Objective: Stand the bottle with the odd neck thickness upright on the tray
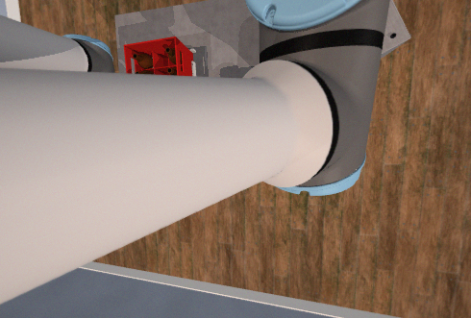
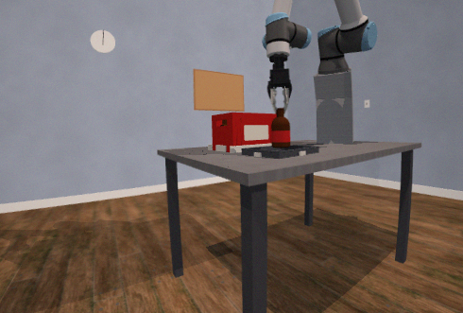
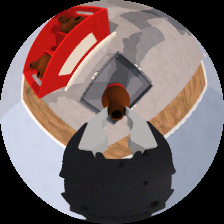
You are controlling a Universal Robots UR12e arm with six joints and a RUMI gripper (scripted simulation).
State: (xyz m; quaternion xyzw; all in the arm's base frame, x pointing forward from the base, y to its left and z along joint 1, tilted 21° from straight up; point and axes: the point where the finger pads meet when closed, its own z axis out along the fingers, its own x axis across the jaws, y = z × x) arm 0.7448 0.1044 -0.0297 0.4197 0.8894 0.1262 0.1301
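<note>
The gripper [image 2: 280, 109] [image 3: 117, 114] is shut on the neck of a brown bottle [image 2: 281, 125] [image 3: 116, 94] with a red label. The bottle is upright over the dark tray [image 2: 263, 153] [image 3: 132, 68], inside its outline in the wrist view. Its base is at or just above the tray surface; a small gap cannot be ruled out. The red crate [image 1: 186, 66] [image 2: 238, 121] [image 3: 99, 24] stands beside the tray, with brown bottles [image 1: 144, 60] [image 3: 40, 66] inside. In the top view the arm hides the gripper, the held bottle and part of the crate.
The grey table [image 1: 226, 27] [image 2: 213, 159] [image 3: 167, 65] carries crate and tray. The crate's wall with the white panel [image 2: 256, 132] [image 3: 78, 54] faces the tray closely. A table edge runs near the tray on the side away from the crate. The robot's grey pedestal [image 2: 334, 116] stands behind.
</note>
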